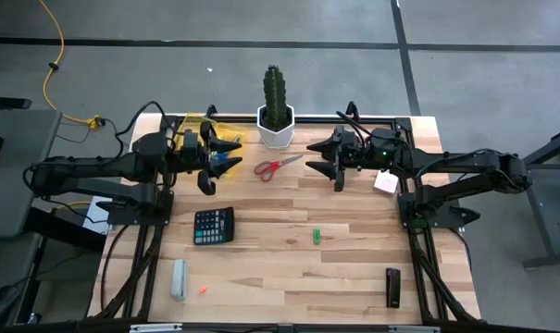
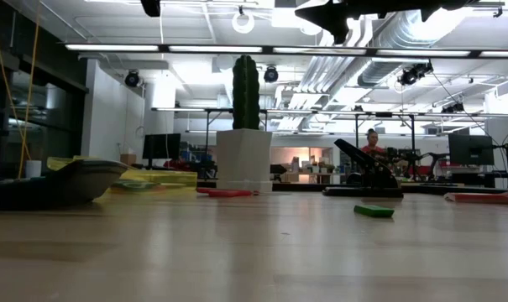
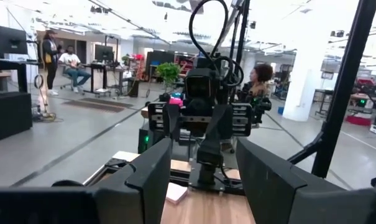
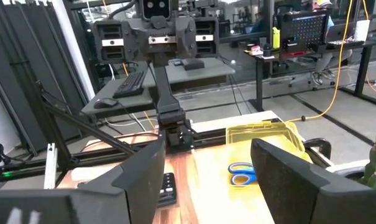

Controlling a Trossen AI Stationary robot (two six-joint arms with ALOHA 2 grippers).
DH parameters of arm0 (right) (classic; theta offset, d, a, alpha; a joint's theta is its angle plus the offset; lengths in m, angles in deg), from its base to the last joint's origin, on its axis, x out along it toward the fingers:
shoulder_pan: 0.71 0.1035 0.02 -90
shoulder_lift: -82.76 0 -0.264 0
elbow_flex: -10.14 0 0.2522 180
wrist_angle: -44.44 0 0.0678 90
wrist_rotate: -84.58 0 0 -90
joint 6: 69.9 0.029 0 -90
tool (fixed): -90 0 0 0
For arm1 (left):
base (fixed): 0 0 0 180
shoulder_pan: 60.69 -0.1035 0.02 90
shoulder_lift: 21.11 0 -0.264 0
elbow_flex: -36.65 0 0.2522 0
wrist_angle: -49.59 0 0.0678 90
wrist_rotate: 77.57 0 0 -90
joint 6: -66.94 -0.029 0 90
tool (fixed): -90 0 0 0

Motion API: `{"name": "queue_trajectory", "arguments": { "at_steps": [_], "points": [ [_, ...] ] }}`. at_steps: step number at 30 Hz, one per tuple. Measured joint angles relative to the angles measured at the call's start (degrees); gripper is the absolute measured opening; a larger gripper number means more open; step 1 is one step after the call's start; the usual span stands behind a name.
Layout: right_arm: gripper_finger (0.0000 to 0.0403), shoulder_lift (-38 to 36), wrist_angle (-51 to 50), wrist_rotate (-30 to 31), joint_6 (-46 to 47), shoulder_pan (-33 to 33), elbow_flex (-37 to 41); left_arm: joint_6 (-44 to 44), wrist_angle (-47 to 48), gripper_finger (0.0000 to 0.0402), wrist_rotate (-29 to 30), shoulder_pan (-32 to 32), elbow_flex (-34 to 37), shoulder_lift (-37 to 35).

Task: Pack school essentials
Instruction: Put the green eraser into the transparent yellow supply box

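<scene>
Both tools open, empty: left tool (image 1: 208, 169) over blue-handled scissors (image 1: 226, 165), right tool (image 1: 333, 168) idle. Red-handled scissors (image 1: 277, 166) looked light, stiff, flat on desk (image 1: 289, 268); best pinched at pivot.

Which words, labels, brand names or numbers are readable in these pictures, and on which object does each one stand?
No text can be read in any view.
Calculator: its keys and display are too small to read.
Dark block: no label can be made out.
White planter: plain, no print shows.
Monitors in the room behind: too blurred to read.
</scene>
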Motion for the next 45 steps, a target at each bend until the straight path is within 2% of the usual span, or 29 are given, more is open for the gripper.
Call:
{"name": "queue_trajectory", "arguments": {
  "at_steps": [5,13,19,24,29,32,37,45],
  "points": [
    [0.0232,0.0,0.0,0.0,1.6,0.0,0.0,1.5,0.1,0.017,-0.1,0.0,0.0,0.0],
    [0.0232,0.0,-1.1,0.0,23.3,0.0,0.0,2.1,0.1,0.017,-0.2,0.0,0.0,0.0],
    [0.0232,0.0,-11.0,1.0,34.5,3.9,0.0,4.0,0.1,0.017,-0.1,0.0,0.0,0.0],
    [0.0232,0.0,-23.5,9.1,44.3,12.8,0.0,4.1,0.1,0.017,0.0,0.0,0.0,0.0],
    [0.0232,1.2,-34.3,16.7,61.4,21.1,0.0,4.1,0.1,0.017,0.0,-0.1,0.0,0.0],
    [0.0232,3.9,-36.9,17.6,69.6,24.6,0.0,4.1,0.2,0.017,0.0,-0.2,0.0,0.0],
    [0.0232,11.3,-39.3,16.3,78.0,27.6,-2.4,4.1,0.7,0.017,0.0,-0.2,0.0,0.0],
    [0.0232,27.4,-57.8,13.8,82.5,27.7,-18.0,4.1,0.8,0.017,0.0,-0.2,0.0,0.0]
  ]
}}
